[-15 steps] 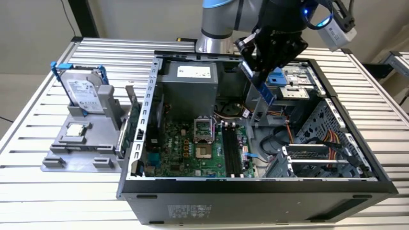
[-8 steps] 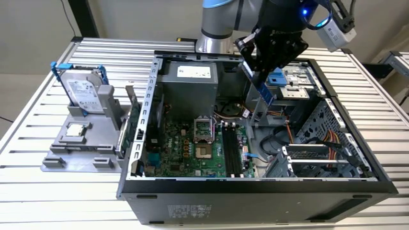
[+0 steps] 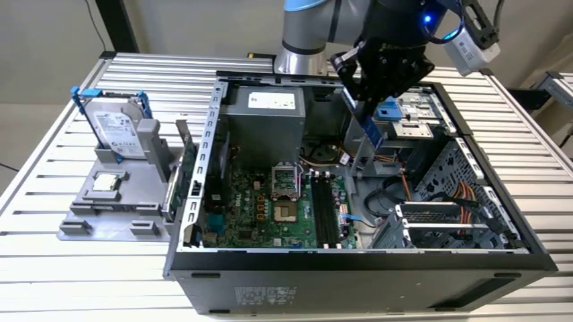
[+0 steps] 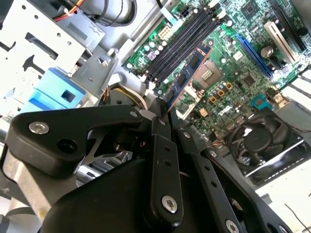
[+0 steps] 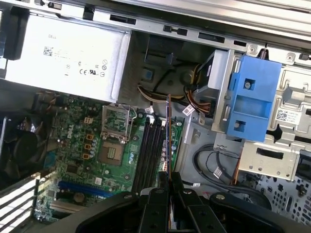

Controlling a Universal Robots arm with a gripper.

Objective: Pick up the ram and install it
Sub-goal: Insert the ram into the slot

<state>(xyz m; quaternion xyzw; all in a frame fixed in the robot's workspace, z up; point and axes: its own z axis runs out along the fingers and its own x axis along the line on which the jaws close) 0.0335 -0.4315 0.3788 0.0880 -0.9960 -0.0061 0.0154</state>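
Observation:
My gripper [image 3: 366,102] hangs above the open computer case [image 3: 358,258], shut on the ram [image 3: 372,131], a thin bluish stick with dark chips that points down toward the motherboard [image 3: 259,208]. In the second wrist view the ram [image 4: 187,77] sticks out past my black fingers [image 4: 160,124], above the black memory slots [image 4: 184,41]. In the first wrist view the ram [image 5: 167,131] is edge-on and lies roughly along the slots [image 5: 148,150], held above them without touching. The slots [image 3: 324,208] hold no stick.
Left of the case, a grey holder [image 3: 107,215] carries a hard drive [image 3: 121,127] and a small square chip [image 3: 106,181]. Inside the case are a power supply [image 3: 268,114], a blue drive caddy [image 5: 252,99], bundled cables [image 5: 194,104] and a fan [image 4: 257,138].

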